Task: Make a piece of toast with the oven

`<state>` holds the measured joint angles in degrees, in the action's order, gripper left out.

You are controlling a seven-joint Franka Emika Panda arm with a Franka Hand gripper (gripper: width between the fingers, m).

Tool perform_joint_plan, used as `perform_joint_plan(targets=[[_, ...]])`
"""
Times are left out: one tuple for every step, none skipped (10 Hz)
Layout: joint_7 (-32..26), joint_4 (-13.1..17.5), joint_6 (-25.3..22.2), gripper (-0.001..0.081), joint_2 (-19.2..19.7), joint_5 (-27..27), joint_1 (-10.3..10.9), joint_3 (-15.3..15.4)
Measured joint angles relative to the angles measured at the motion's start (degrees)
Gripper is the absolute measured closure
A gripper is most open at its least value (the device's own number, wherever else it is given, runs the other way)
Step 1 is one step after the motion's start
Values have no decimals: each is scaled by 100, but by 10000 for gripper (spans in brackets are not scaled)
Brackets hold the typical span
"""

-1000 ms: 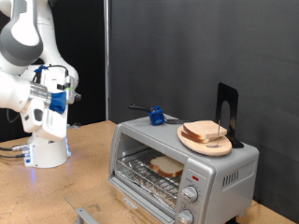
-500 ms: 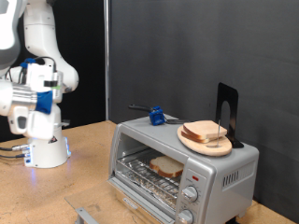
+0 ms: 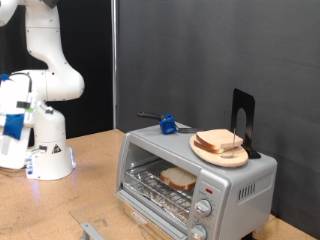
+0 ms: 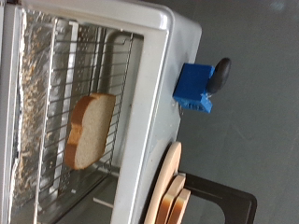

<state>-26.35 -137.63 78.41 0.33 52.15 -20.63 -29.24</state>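
Note:
The silver toaster oven (image 3: 235,185) stands on the wooden table at the exterior view's right, its front open. A piece of toast (image 3: 178,179) lies flat on the wire rack inside; the wrist view shows the same toast (image 4: 89,129) on the rack (image 4: 56,65). My gripper (image 3: 12,128) is far off at the exterior view's left edge, beside the robot base and well apart from the oven. Its fingers do not show in either view.
On the oven's top sit a round wooden plate (image 3: 215,155) with more bread slices (image 3: 222,141), a blue block with a black handle (image 3: 167,124) and a black stand (image 3: 242,118). The white robot base (image 3: 50,150) stands at the left. A grey edge (image 3: 88,231) shows at the bottom.
The arm has swung toward the exterior view's left, carrying the gripper away from the oven to the frame's edge. The toast, the plate and the oven have not moved.

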Motion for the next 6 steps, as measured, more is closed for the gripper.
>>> perform_joint_plan(targets=[[-35, 237, -241, -3, 309, -33, 0, 2], [-34, 208, -156, -3, 283, -11, 1, 2], [-28, 155, 127, -3, 260, 41, 9, 10], [-28, 87, 664, -3, 275, 184, 23, 46], [-29, 46, 1241, -3, 359, 354, 45, 101], [-30, 87, 1584, -3, 543, 505, 49, 148]])
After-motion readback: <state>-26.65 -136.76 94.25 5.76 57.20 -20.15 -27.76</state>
